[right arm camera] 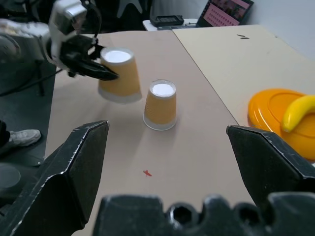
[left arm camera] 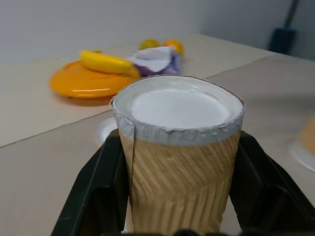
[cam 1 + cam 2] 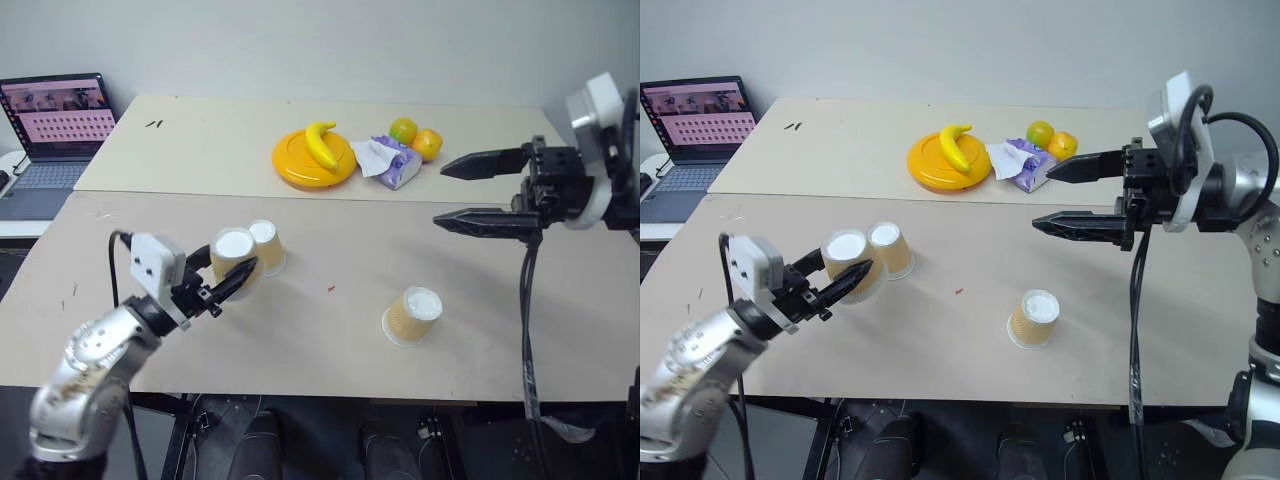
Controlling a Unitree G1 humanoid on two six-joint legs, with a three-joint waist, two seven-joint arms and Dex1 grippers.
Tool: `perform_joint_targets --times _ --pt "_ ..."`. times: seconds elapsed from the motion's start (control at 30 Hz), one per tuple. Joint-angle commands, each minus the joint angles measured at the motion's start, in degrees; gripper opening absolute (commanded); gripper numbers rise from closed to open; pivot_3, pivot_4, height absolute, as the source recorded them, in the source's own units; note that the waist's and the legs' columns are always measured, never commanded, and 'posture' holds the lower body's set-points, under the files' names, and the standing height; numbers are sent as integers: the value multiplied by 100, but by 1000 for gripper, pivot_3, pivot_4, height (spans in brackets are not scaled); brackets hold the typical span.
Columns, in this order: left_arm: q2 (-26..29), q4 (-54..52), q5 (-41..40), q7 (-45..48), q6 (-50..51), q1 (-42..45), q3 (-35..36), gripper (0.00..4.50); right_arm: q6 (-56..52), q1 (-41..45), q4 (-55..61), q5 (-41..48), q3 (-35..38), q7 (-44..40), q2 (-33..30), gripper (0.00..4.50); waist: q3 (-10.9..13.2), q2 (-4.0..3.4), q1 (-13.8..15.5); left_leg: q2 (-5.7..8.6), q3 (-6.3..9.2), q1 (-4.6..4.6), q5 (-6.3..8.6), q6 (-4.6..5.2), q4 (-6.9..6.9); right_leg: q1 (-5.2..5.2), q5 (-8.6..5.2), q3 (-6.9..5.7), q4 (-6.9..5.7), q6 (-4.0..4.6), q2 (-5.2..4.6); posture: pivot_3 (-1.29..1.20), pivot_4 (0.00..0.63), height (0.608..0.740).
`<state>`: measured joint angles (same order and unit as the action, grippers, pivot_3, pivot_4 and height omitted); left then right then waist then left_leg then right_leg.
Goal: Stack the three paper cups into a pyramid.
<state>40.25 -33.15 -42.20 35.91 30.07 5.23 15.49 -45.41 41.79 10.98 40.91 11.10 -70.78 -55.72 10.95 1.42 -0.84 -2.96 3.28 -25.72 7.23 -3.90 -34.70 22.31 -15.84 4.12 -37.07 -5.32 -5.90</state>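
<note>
My left gripper (image 3: 238, 268) is shut on one paper cup (image 3: 232, 255), gripped by its tan sides with the white base up, as the left wrist view shows (image 2: 178, 157). The held cup hangs well above the table, close beside a second cup (image 3: 267, 245), which stands upside down on the near table (image 3: 330, 355). The third cup (image 3: 413, 314) stands upside down alone, front right of centre. My right gripper (image 3: 440, 195) hovers open and empty high over the table's right side, pointing left towards the cups. From its wrist view I see the held cup (image 1: 118, 73) and the second cup (image 1: 160, 104).
On the far table sit a yellow plate (image 3: 295, 165) with a banana (image 3: 321, 143), a purple tissue pack (image 3: 392, 162) and two citrus fruits (image 3: 417, 138). A laptop (image 3: 52, 130) stands open at the far left. A small red mark (image 3: 331, 289) lies between the cups.
</note>
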Motion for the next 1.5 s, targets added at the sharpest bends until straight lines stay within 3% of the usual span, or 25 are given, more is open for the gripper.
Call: perform_joint_targets --times 0.03,0.23,0.5,0.7,1.1,1.4,1.5 --pt "430 -100 -734 528 564 794 -178 2296 -69 -128 460 261 472 256 -146 4500 0 0 4 0 0 -1 0 0 -3 -2 0 -1 1 -1 0 0 150 732" --pt "375 531 -815 1101 876 1960 -966 2296 -205 -482 838 512 809 665 -235 4500 0 1 2 0 2 -1 0 2 -2 -4 0 -1 4 -5 1 0 150 732" --pt "-116 1892 333 1940 302 3021 -2122 2296 -476 -972 1359 921 1346 1178 -386 4500 0 1 2 1 2 -3 0 3 -4 -3 0 0 4 -6 2 0 150 732" --pt "-1081 3109 1277 2379 -531 3367 -3003 2296 -684 -1286 1725 1233 1720 1594 -494 4500 0 1 5 2 2 -6 0 5 -5 -5 0 0 6 -7 1 0 150 732" --pt "-1820 3454 1779 2222 -784 3402 -2955 2296 -812 -1646 1982 1663 2092 2066 -729 4500 -1 1 0 3 6 -12 1 9 -12 -4 0 -1 3 -9 1 0 150 732" --pt "-1886 3741 2156 1626 -1013 3642 -2466 2296 -627 -1587 1827 1657 1883 2076 -766 4500 -1 1 0 3 6 -12 1 9 -13 -4 0 -1 3 -10 1 0 150 732" --pt "-1660 3118 1773 1504 -457 3697 -2011 2296 -550 -1561 1767 1617 1791 2042 -752 4500 -1 1 -18 3 6 -13 1 9 -13 -4 1 -1 3 -11 1 0 150 732"
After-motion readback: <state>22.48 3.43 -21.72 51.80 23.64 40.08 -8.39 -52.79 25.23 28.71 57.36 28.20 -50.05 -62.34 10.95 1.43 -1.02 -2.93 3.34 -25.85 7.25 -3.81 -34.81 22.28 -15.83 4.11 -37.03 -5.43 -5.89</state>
